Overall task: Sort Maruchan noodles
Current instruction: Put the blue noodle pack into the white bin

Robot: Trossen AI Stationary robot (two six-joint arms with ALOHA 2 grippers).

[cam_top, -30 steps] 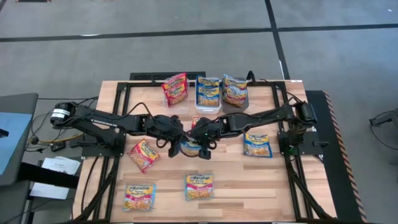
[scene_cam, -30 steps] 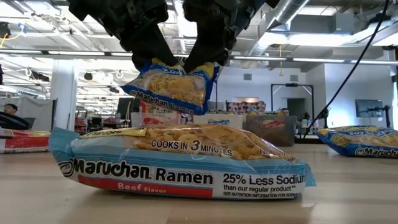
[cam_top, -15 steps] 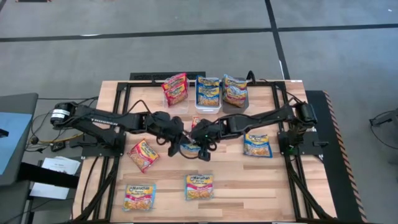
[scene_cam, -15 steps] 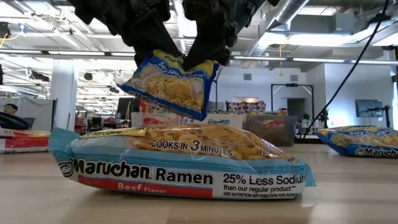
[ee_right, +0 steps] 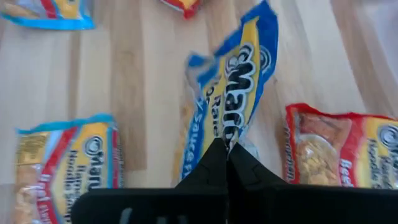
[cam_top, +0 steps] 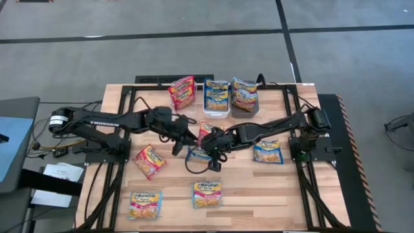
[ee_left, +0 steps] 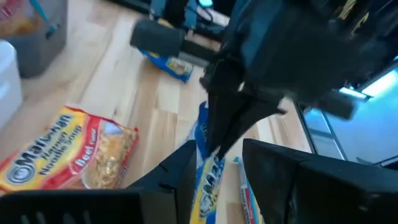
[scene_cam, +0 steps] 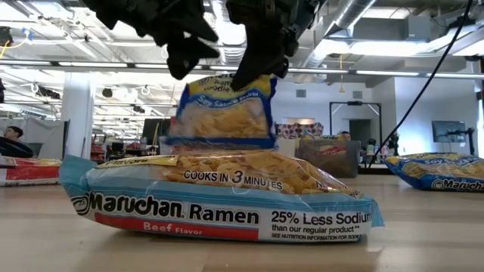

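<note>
Right gripper (ee_right: 227, 149) pinches one blue noodle packet (ee_right: 227, 118); left gripper (cam_top: 181, 137) open beside it; five packets lie loose.

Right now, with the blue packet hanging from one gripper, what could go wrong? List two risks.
1. The right gripper pinches the blue packet only by its top edge, so the crinkly plastic might slip out.
2. The left gripper, open, sits close beside it, so the arms could bump when either one moves.
</note>
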